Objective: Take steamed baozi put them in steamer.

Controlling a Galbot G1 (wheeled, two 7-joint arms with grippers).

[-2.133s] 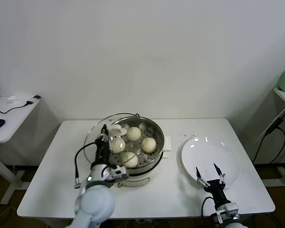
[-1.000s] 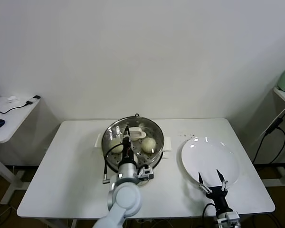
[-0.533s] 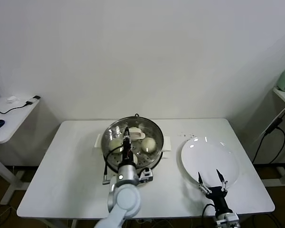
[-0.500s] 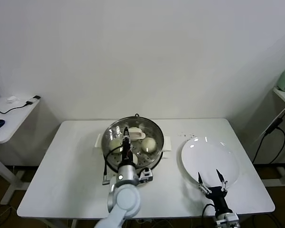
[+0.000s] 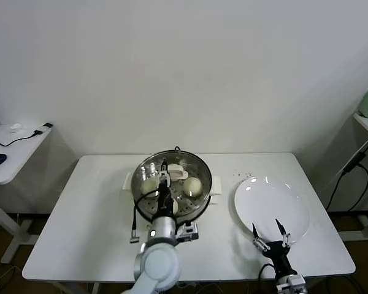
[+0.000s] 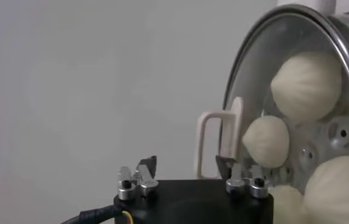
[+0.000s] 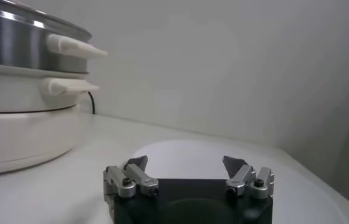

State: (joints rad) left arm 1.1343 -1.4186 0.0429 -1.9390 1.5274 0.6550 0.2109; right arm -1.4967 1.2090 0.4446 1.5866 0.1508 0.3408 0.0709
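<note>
Baozi lie in the steamer at mid-worktop, under a glass lid whose white handle you see beyond the left hand; the right hand hovers by the plate. Turn to the left wrist: that hand's fingers stand apart, holding nothing, with the handle between them and buns just beyond. Right wrist shows its fingers spread over the plate, the steamer well off.

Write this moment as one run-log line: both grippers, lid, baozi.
left gripper: open, at lid handle | glass lid: on steamer | baozi: inside | right gripper: open, idle by plate
</note>
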